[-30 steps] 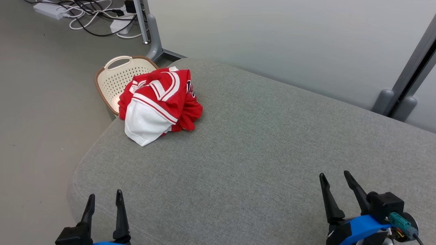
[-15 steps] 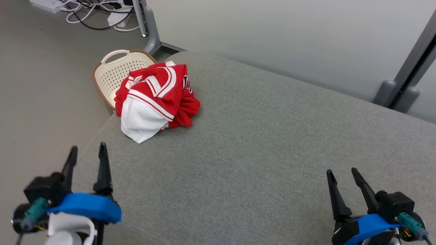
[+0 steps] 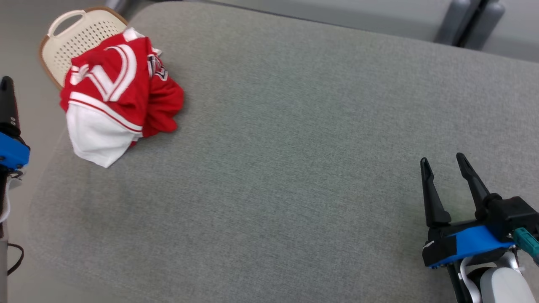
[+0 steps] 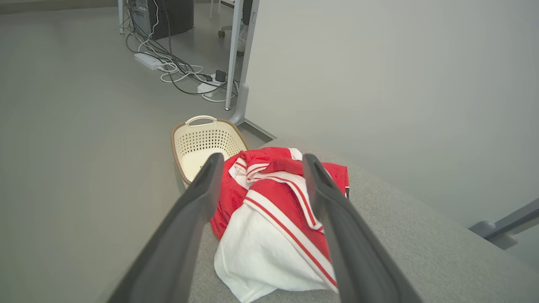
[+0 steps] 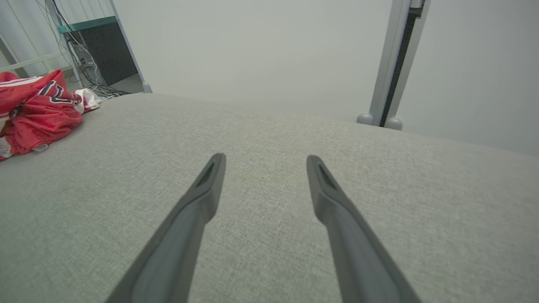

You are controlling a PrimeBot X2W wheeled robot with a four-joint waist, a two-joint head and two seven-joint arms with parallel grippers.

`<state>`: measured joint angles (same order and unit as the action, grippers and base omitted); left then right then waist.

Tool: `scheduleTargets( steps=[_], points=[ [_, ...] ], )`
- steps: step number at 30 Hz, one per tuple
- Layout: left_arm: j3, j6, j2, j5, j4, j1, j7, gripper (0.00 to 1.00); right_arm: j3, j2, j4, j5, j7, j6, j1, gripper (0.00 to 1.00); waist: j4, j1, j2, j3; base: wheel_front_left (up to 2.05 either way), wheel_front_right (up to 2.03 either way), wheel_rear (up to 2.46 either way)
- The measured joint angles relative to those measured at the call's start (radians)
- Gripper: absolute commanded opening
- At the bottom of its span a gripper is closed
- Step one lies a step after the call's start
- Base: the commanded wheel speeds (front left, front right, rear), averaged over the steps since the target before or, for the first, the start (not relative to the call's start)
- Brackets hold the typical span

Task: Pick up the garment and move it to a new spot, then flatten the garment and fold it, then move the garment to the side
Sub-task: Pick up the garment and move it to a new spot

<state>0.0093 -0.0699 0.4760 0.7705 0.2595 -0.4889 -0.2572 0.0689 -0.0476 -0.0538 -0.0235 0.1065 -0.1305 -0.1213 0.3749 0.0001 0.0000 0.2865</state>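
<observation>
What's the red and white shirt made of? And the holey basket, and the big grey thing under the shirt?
The jersey looks like thin, slightly shiny sports fabric; it crumples into soft folds. The laundry basket seems hard cream plastic, matte, with moulded holes. The grey cushion looks like woven upholstery cloth, finely speckled.
</observation>
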Motion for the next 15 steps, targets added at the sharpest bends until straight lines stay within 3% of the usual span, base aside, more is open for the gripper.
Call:
scheduleTargets(
  steps=[7, 15],
  points=[
    [0.072, 0.005, 0.013, 0.118, 0.122, -0.074, -0.078, 1.0, 0.013, 0.0, 0.048, 0.014, -0.017, 0.0, -0.027, 1.0, -0.09, 0.0001, 0.0, 0.101, 0.0, 0.0, 0.0],
    [0.097, -0.002, 0.053, 0.156, 0.208, -0.121, -0.148, 1.0, 0.011, 0.0, 0.081, 0.012, -0.023, 0.0, -0.04, 1.0, -0.182, 0.0, 0.0, 0.194, 0.0, 0.0, 0.0]
  ],
)
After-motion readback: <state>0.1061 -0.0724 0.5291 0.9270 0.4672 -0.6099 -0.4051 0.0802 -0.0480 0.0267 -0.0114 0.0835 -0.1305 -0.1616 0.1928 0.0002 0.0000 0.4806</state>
